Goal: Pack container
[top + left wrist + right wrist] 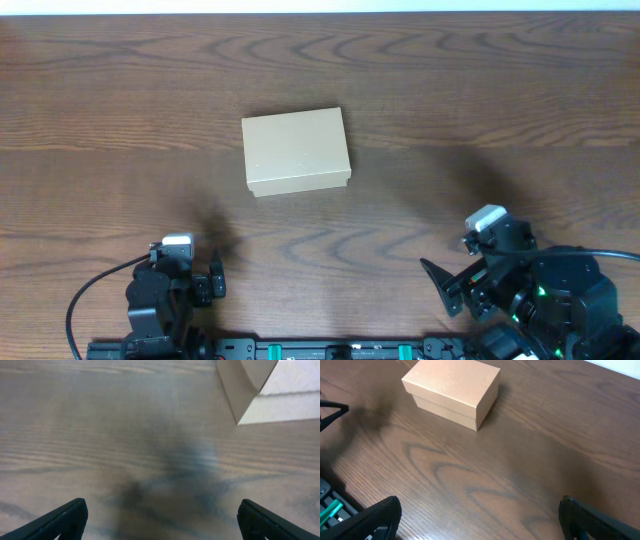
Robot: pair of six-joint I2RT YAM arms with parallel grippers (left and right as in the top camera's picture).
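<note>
The container is a small tan cardboard box with its lid shut, standing on the wooden table a little left of the middle. It shows almost whole in the right wrist view, and only a corner of it shows in the left wrist view. My left gripper is open and empty near the front edge, below and left of the box; its fingertips are wide apart. My right gripper is open and empty at the front right, its fingertips wide apart. No blue packet is in view.
The brown wood-grain table runs to a white far edge. The arm bases and a black rail with green parts lie along the front edge. A black cable loops by the left arm.
</note>
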